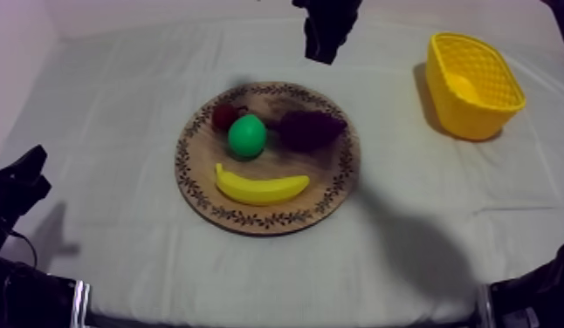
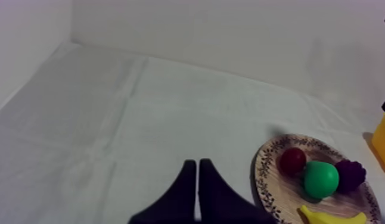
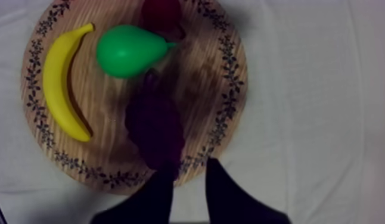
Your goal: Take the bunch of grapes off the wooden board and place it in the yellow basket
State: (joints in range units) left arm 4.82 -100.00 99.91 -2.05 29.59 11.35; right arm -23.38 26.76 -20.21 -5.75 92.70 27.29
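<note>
The dark purple bunch of grapes (image 1: 310,129) lies on the right part of the round wooden board (image 1: 336,187), beside a green pear (image 1: 247,135). My right gripper (image 1: 325,44) hangs above the board's far edge. In the right wrist view it (image 3: 190,182) is open, its fingers apart with nothing between them, just short of the grapes (image 3: 154,128) at the board's rim (image 3: 230,101). The yellow basket (image 1: 473,85) stands at the far right. My left gripper (image 2: 198,179) is shut on nothing and rests low at the table's left (image 1: 19,187).
On the board are also a banana (image 1: 261,187) along the near side and a small red fruit (image 1: 223,116) behind the pear. A cloth wall runs along the back of the table. Bare cloth lies between board and basket.
</note>
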